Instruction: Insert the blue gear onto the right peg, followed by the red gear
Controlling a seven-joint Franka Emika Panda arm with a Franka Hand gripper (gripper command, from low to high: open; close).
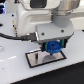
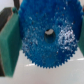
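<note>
- Blue plastic fills most of the wrist view: the blue gear (image 2: 46,34), its toothed rim running round the frame and its centre hole showing pale and blurred near the middle.
- Dark green-grey fingers (image 2: 8,42) stand on both sides of the gear, pressed against its rim.
- The gripper (image 1: 52,46) is closed on the blue gear, as wide apart as the gear itself.
- In the exterior view the blue gear (image 1: 52,47) hangs under the white arm (image 1: 42,17), held between the green fingers, just above the grey plate (image 1: 39,59).
- That plate is rectangular with a black border and lies on the white table (image 1: 15,70).
- The gear sits over the half of the plate toward the exterior view's right.
- The gear hovers clear of the plate.
- The right peg is hidden behind the gear and gripper, or too small to make out.
- The red gear is not seen in either view.
</note>
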